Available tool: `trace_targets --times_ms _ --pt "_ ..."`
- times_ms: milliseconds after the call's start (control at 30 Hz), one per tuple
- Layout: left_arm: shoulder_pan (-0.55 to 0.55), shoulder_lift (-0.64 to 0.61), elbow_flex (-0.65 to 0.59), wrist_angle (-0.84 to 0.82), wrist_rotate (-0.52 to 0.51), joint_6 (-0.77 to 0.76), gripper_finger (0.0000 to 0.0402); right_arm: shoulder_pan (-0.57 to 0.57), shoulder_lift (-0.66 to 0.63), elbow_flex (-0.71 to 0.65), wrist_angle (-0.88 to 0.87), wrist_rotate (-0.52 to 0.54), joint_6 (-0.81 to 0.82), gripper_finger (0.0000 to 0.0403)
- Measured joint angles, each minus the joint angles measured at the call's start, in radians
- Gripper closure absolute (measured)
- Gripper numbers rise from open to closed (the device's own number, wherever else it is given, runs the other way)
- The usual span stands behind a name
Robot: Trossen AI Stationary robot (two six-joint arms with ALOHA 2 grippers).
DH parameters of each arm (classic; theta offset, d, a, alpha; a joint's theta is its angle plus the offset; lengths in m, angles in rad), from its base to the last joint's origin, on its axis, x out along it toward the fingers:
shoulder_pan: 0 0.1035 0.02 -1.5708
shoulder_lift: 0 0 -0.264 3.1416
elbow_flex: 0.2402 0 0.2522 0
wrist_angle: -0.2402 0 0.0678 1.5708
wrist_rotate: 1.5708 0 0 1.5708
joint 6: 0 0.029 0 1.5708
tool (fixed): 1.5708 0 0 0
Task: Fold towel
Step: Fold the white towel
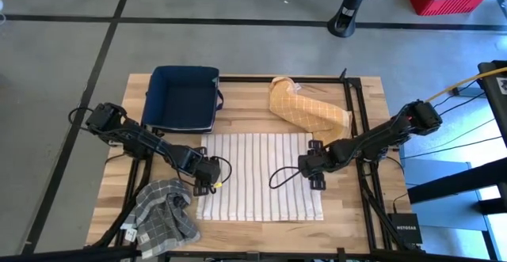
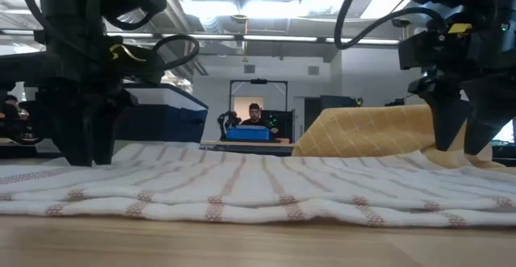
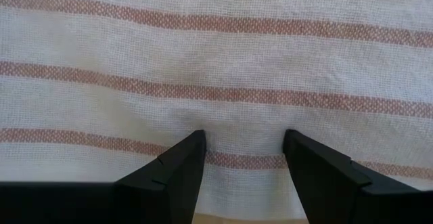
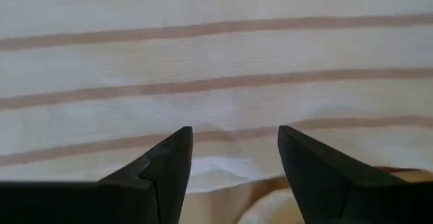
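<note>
A white towel with thin reddish stripes [image 1: 257,175] lies spread flat on the wooden table, with slight ripples in the low view [image 2: 258,190]. My left gripper [image 1: 207,176] stands open over the towel's left edge and points down; it also shows in its wrist view [image 3: 243,149] and in the low view [image 2: 85,150]. My right gripper [image 1: 311,167] stands open over the towel's right edge and points down; it also shows in its wrist view [image 4: 235,146] and in the low view [image 2: 459,142]. My left gripper comes from above with open fingers, and its fingertips [image 3: 193,149] stand on the towel just inside the left edge [image 3: 243,166]. The cloth between them puckers a little. The towel lies flat on the table. My right gripper comes from above with open fingers, and its fingertips [image 4: 177,146] hover above the towel just inside the right edge [image 4: 230,158]. A small wrinkle shows at the edge between them. The towel lies flat on the table.
A dark blue bin [image 1: 184,97] stands at the far left. A yellow checked cloth [image 1: 305,108] lies beyond the towel's far right corner. A grey checked cloth [image 1: 162,210] lies at the near left. A person [image 2: 254,114] sits in the room behind.
</note>
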Motion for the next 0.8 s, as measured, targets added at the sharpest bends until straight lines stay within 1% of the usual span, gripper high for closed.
trace_targets --times_ms 167,267,433,667,733,800 --pt "0.000 0.000 -0.002 0.001 0.001 0.001 0.0204 0.000 0.025 -0.041 0.080 -0.016 -0.052 0.0182" --pt "0.000 0.001 -0.002 0.000 0.001 0.000 0.0204 0.000 0.039 -0.076 0.086 -0.023 -0.051 0.0182" --pt "0.000 0.001 -0.003 0.000 0.002 0.001 0.0204 0.000 0.036 -0.130 0.148 -0.028 -0.052 0.0182" --pt "0.000 0.002 -0.004 -0.001 0.002 0.028 0.0204 0.000 0.037 -0.156 0.164 -0.038 -0.039 0.0183" --pt "0.000 0.002 -0.004 -0.001 0.002 0.032 0.0205 0.000 0.037 -0.160 0.166 -0.039 -0.023 0.0188" --pt "0.000 0.002 -0.004 0.000 0.002 0.039 0.0213 0.000 0.037 -0.164 0.172 -0.044 -0.020 0.0204"
